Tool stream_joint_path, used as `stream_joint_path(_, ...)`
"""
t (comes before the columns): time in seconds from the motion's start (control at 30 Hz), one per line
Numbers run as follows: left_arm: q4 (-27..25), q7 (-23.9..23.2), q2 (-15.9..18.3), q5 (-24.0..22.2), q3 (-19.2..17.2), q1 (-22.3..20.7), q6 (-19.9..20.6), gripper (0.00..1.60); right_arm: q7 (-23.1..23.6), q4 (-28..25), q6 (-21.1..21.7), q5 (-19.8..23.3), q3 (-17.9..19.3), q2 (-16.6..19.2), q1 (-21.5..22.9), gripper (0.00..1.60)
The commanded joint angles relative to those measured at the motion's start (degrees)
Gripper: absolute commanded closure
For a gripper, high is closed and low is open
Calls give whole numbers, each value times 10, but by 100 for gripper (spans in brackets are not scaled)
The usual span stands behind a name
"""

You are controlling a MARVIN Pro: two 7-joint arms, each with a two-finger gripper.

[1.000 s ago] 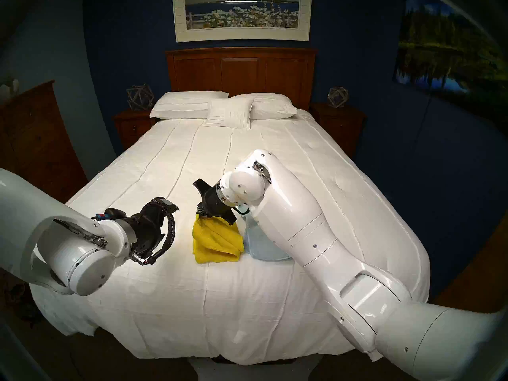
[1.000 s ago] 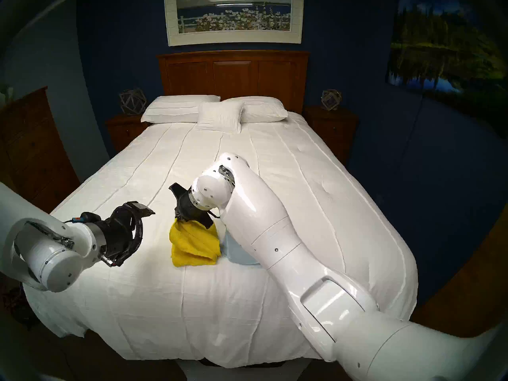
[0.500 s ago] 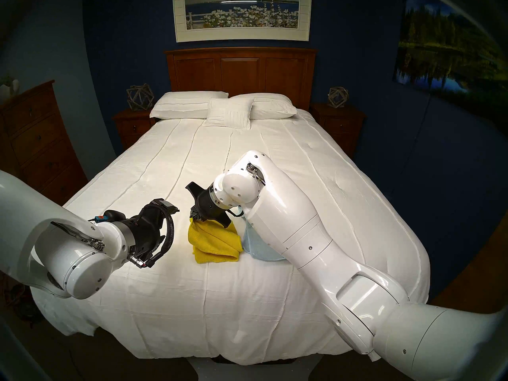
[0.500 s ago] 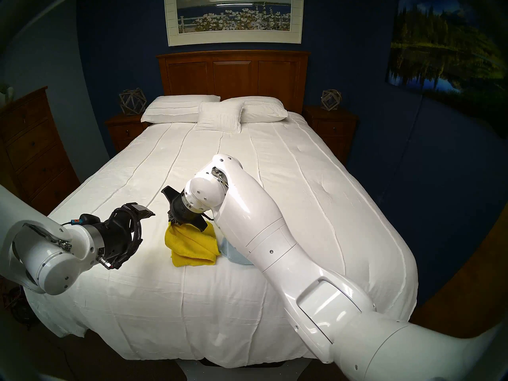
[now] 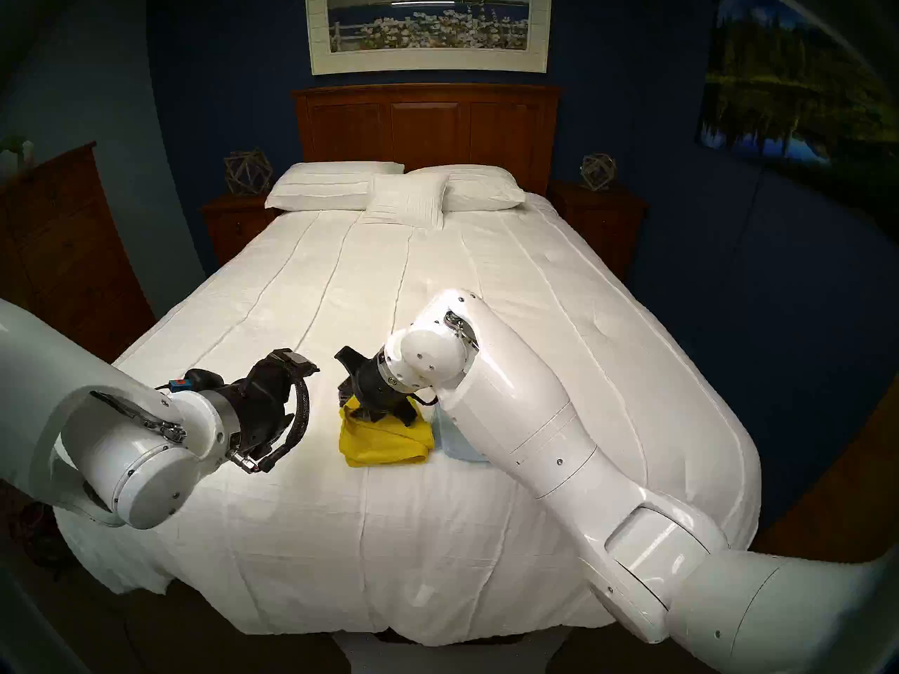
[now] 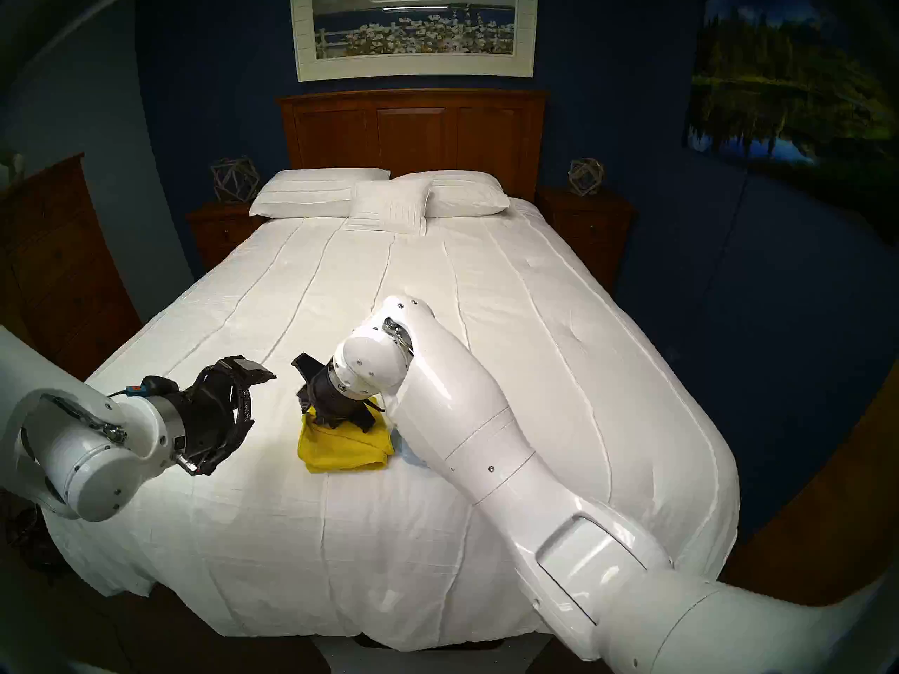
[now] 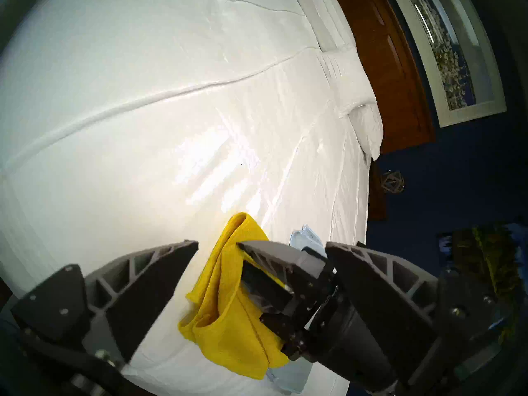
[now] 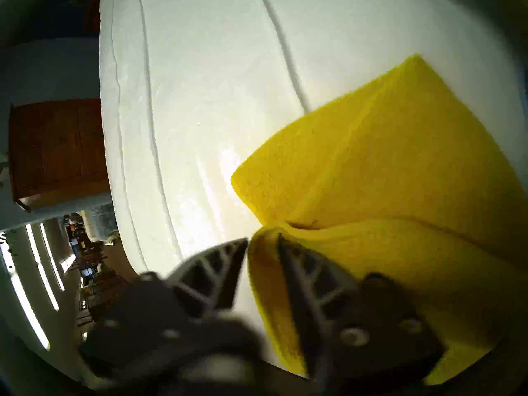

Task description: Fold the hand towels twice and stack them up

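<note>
A corner of the yellow towel (image 5: 384, 439) is pinched between the closed fingers of the right gripper (image 8: 263, 244), low over the bedspread (image 5: 438, 293), probably so the flap can be laid flat onto the layers beneath. The towel lies bunched near the foot of the bed, and the pale blue towel (image 7: 303, 238) rests just beside it, largely hidden by the right arm. The left gripper (image 7: 261, 252) is held wide open and empty nearby, seemingly ready to help

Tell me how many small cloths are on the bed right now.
2. The yellow cloth lies bunched near the foot of the bed, its edge pinched in the right gripper. The light blue cloth lies beside it, mostly hidden behind the right arm.
</note>
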Motion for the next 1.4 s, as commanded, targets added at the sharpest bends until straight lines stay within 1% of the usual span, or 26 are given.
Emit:
stream_joint_path(0.0,-1,-6,-2,0,0,-6,-3,0,16,-17,2,6,15,-5,11,0)
stream_joint_path(0.17,2,-7,-1,0,-2,-1,-1,0,-1,-73,2,32,43,17,0,0)
stream_joint_path(0.2,2,-7,-1,0,-3,0,-1,0,-4,-69,5,42,51,17,4,0)
stream_joint_path(0.27,2,-7,-1,0,-5,2,0,0,-11,-96,2,51,65,31,-1,0)
stream_joint_path(0.3,3,-7,-1,0,-6,3,0,0,-12,-92,4,61,75,32,3,0)
stream_joint_path(0.33,4,-7,-2,0,-9,5,1,0,-21,-115,2,64,87,46,-1,0)
stream_joint_path(0.37,4,-6,-2,0,-11,6,1,0,-26,-114,4,70,94,49,0,0)
stream_joint_path(0.4,4,-6,-3,0,-13,7,1,0,-32,-128,2,69,98,58,-3,0)
stream_joint_path(0.47,5,-5,-4,0,-19,9,1,0,-44,-147,0,79,113,71,-11,0)
stream_joint_path(0.5,5,-4,-5,0,-21,10,1,0,-48,-143,3,83,117,74,-8,0)
stream_joint_path(0.57,7,-2,-6,0,-29,14,2,0,-62,-167,4,93,129,88,-20,0)
stream_joint_path(0.7,9,6,-13,0,-58,24,3,0,-85,-197,11,112,144,109,-40,0)
stream_joint_path(0.77,13,12,-17,0,-77,37,4,0,-90,-215,11,121,154,118,-54,0)
stream_joint_path(0.9,17,28,-27,-7,-123,62,1,0,-85,-247,12,133,159,132,-86,0)
stream_joint_path(1.0,25,39,-33,-14,-153,81,-3,0,-73,-240,18,132,153,132,-97,0)
stream_joint_path(1.13,31,49,-39,-25,-179,96,-15,0,-63,-222,28,126,142,130,-96,0)
stream_joint_path(1.27,33,56,-43,-34,-193,106,-29,0,-54,-207,34,121,132,129,-91,0)
stream_joint_path(1.37,34,59,-42,-34,-192,105,-34,0,-49,-197,36,119,127,128,-86,0)
